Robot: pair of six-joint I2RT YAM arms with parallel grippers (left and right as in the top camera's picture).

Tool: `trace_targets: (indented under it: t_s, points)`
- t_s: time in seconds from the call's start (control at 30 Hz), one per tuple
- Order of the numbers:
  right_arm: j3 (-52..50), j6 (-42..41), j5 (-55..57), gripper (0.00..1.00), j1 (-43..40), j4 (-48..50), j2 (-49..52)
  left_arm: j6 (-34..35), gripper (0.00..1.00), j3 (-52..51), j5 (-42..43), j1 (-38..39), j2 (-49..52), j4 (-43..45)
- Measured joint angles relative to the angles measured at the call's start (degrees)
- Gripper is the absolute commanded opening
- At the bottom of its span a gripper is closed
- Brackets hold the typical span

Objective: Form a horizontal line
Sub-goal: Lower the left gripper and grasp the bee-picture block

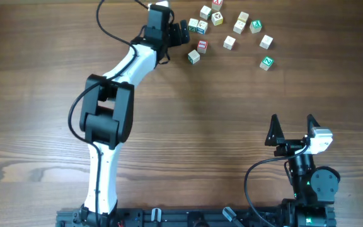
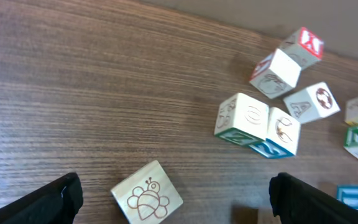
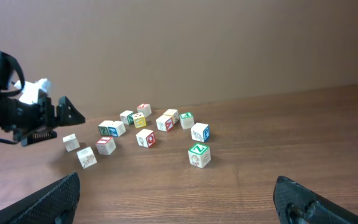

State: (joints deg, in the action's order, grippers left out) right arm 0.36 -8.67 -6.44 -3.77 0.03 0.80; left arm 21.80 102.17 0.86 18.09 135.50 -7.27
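Several small pale wooden letter cubes lie scattered at the far middle of the table. No straight row of three touching cubes shows; only a green-sided cube (image 1: 193, 25) and a blue-sided cube (image 1: 201, 27) touch side by side, and they show in the left wrist view too (image 2: 241, 118). My left gripper (image 1: 183, 33) is open beside them. In its wrist view the fingers (image 2: 174, 194) straddle a loose cube with a bee drawing (image 2: 146, 200) without touching it. My right gripper (image 1: 292, 125) is open and empty near the front right, far from the cubes.
Loose cubes lie right of the pair: a red-marked one (image 1: 201, 45), a plain one (image 1: 193, 57), a green Z cube (image 1: 266, 63) and others up to the far edge (image 1: 217, 2). The left arm (image 1: 109, 113) stretches across the left middle.
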Motion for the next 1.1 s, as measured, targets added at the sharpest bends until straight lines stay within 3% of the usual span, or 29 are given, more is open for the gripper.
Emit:
trace_targets:
  t_s: [0.2, 0.37, 0.67, 1.1]
  points:
    - [0.0, 0.0, 0.0, 1.0, 0.0, 0.0, 0.0, 6.43, 0.91, 0.02, -3.63, 0.33, 2.49, 1.11]
    - [0.0, 0.0, 0.0, 1.0, 0.0, 0.0, 0.0, 7.89, 0.71, 0.44, -4.96, 0.39, 4.02, 1.55]
    - [0.0, 0.0, 0.0, 1.0, 0.0, 0.0, 0.0, 8.52, 0.48, 0.76, -5.79, 0.57, 4.33, 0.35]
    - [0.0, 0.0, 0.0, 1.0, 0.0, 0.0, 0.0, 6.88, 0.44, 0.76, -9.11, 1.9, 1.97, -5.25]
